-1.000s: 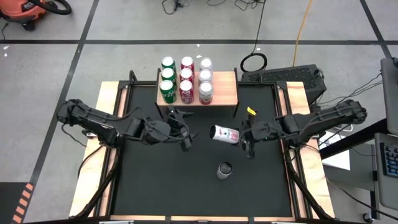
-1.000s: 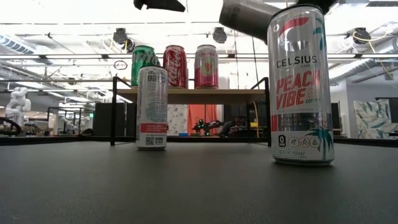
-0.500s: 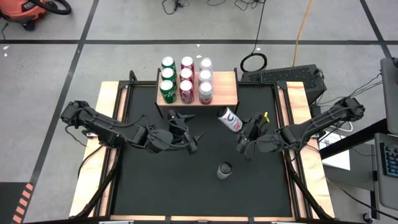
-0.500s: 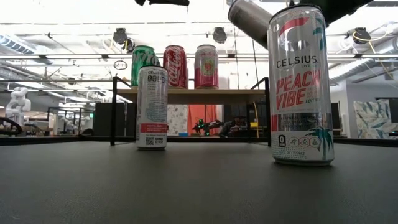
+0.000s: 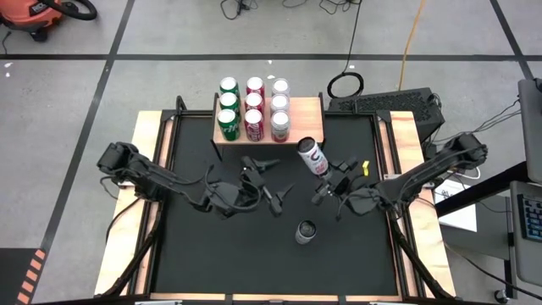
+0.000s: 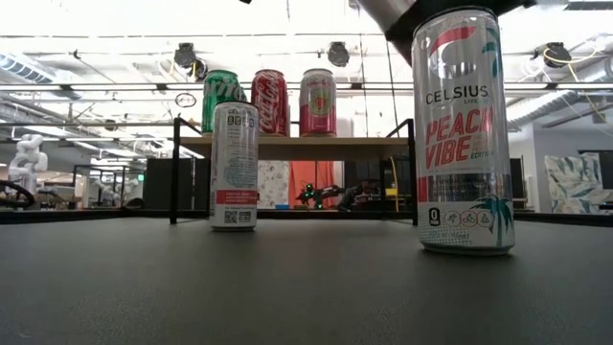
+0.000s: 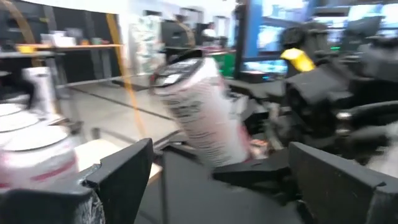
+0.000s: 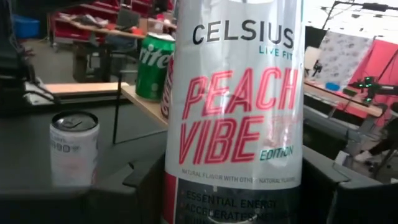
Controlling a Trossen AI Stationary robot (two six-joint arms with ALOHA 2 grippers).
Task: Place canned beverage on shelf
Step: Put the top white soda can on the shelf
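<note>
Right gripper (image 5: pixel 326 180) pinches the tall white Peach Vibe can (image 5: pixel 312 157) near its base, nearly upright, beside the free corner of the light-wood, black-legged shelf (image 5: pixel 310 127) — likely bringing it to the left gripper to hand it over. Left gripper (image 5: pixel 273 183) hangs spread, empty. Only the right wrist view reads the label (image 8: pixel 239 118); overhead shows a spare upright can (image 5: pixel 306 231) on the mat.
</note>
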